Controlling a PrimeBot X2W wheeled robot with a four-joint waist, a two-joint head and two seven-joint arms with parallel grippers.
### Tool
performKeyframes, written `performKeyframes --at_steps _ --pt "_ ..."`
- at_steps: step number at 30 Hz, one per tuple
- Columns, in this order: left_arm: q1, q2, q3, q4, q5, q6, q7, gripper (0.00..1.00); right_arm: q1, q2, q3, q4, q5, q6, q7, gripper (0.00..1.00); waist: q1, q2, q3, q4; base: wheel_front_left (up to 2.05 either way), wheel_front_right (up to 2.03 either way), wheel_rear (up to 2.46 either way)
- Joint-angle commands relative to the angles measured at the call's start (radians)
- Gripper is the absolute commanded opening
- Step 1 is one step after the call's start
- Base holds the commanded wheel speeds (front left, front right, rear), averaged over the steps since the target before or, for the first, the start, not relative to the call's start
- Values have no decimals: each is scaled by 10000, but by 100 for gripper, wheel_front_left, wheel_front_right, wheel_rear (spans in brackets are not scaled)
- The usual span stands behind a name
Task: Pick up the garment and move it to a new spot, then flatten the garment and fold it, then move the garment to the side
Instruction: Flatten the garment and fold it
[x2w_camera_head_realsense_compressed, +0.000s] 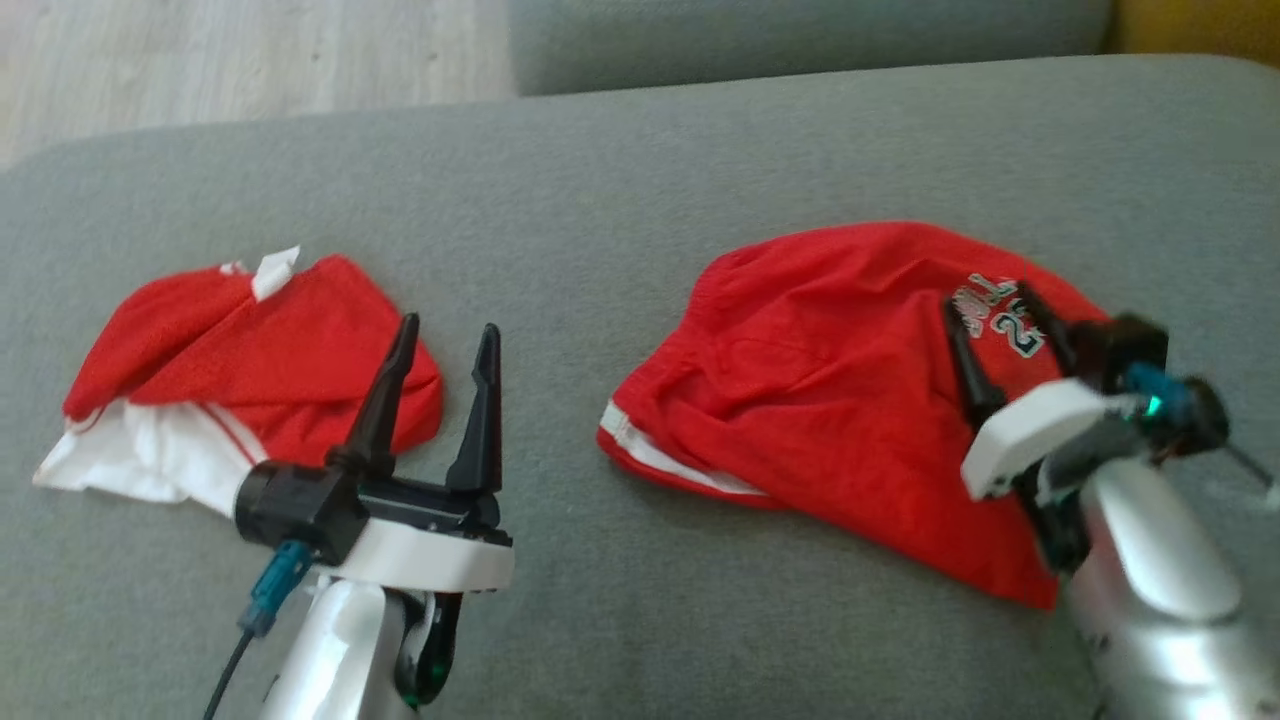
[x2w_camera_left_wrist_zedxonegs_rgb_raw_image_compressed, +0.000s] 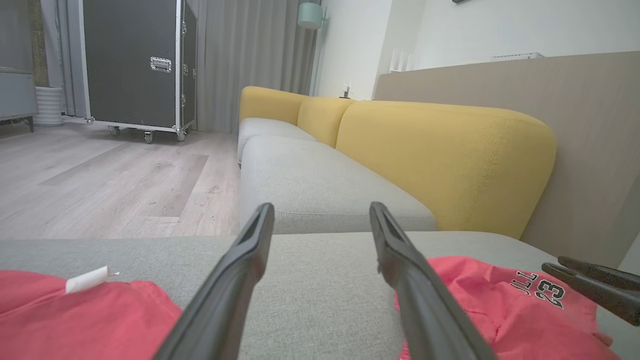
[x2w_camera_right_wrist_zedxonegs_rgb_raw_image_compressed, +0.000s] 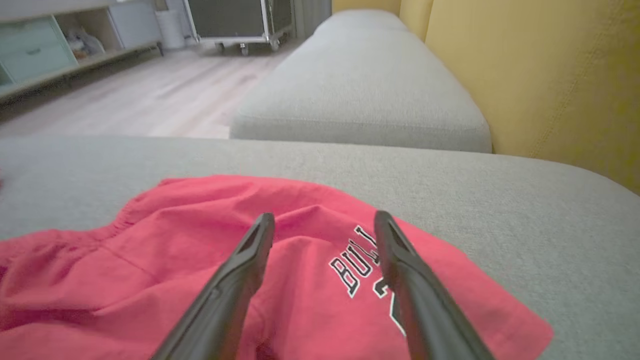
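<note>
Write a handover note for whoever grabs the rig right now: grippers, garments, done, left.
Left gripper: open, empty, over bare grey cushion between the two garments.
Right gripper: open, empty, over the print on the printed red garment.
Red-and-white garment: bunched at the robot's left on the same cushion.
Done: nothing evident; the printed red garment lies rumpled and unfolded.
Left: grasp it, move it, flatten, fold, set aside.

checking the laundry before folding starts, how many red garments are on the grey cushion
2. The garment with white trim lies at the left; the lettered garment lies at the right.
</note>
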Motion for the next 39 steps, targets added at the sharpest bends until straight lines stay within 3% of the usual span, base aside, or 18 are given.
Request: performKeyframes --at_steps 1,9,15,16,17,26,39 --pt "-504 35 182 -256 -38 -53 -46 100 -745 -293 19 247 -466 23 351 100 -1 0 268 331 0 0 0" --pt "-718 35 -64 -226 -184 -47 -46 100 -2043 -676 -514 2092 -1515 23 1611 100 -1 0 615 866 0 0 0" --pt "-842 35 -196 -246 -251 -39 -46 100 -2800 -836 -254 3449 -1822 23 2636 100 -1 0 919 1162 0 0 0" --pt "-863 35 -216 -246 -261 -40 -46 100 -2897 -875 -155 3664 -1786 23 2818 19 -1 0 956 1203 0 0 0" --pt "-883 35 -237 -247 -271 -38 -46 100 -3001 -957 10 3824 -1819 23 2924 0 -1 0 990 1244 0 0 0" --pt "-995 35 -368 -279 -335 -4 -46 100 -4299 -1737 372 4207 -1931 23 2130 0 -1 0 1204 1459 0 0 0" --pt "-1347 35 -729 -357 -559 72 -46 100 -6586 -2381 1099 4828 -2947 23 891 0 -1 0 1577 2038 0 0 0"
